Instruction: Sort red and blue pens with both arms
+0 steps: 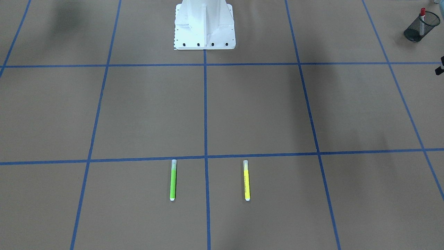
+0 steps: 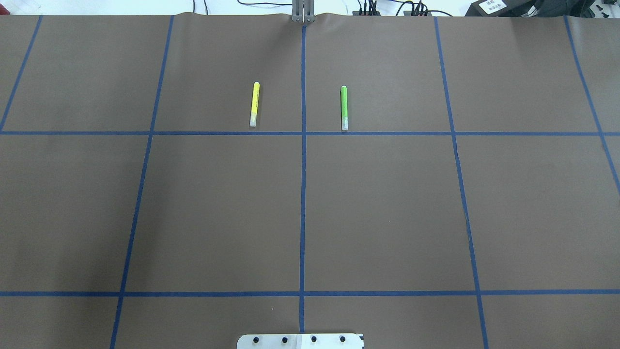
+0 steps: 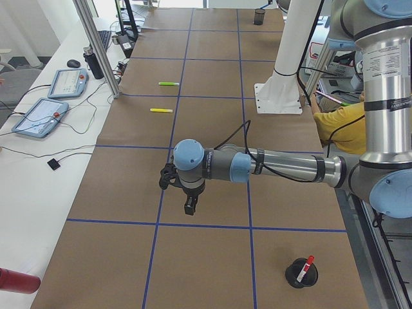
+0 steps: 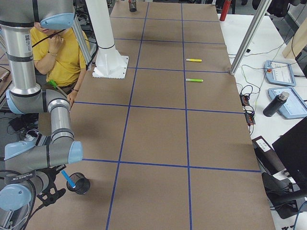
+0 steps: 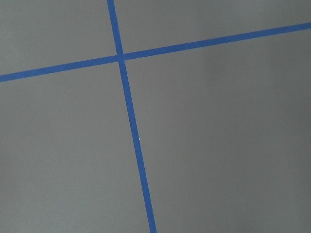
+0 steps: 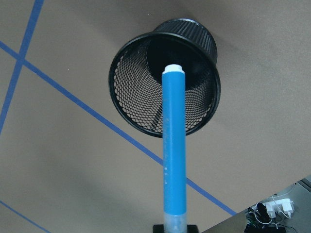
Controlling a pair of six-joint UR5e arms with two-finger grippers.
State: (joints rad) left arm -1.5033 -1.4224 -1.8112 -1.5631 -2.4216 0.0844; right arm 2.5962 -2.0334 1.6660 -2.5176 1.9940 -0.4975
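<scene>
The right gripper (image 6: 175, 226) clamps the blue pen (image 6: 174, 145), white end over a mesh cup (image 6: 131, 102) well right of the white pedestal (image 1: 204, 24). The red pen (image 1: 422, 14) stands in a second cup (image 1: 414, 34) well to its left. Whether the left gripper (image 3: 188, 207) is spread or closed cannot be told.

Left arm (image 3: 290, 168) reaches level over the bench (image 3: 212, 129), claw (image 3: 189, 210) pointing down, grip unclear. Right claw (image 6: 173, 227), low over the bench, pinches a blue pen (image 6: 174, 145).

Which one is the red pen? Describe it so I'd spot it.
Look to the table's end on the robot's left, where a black mesh cup stands. The red pen leans inside it, red tip up; the yellow marker and green marker lie flat.
</scene>
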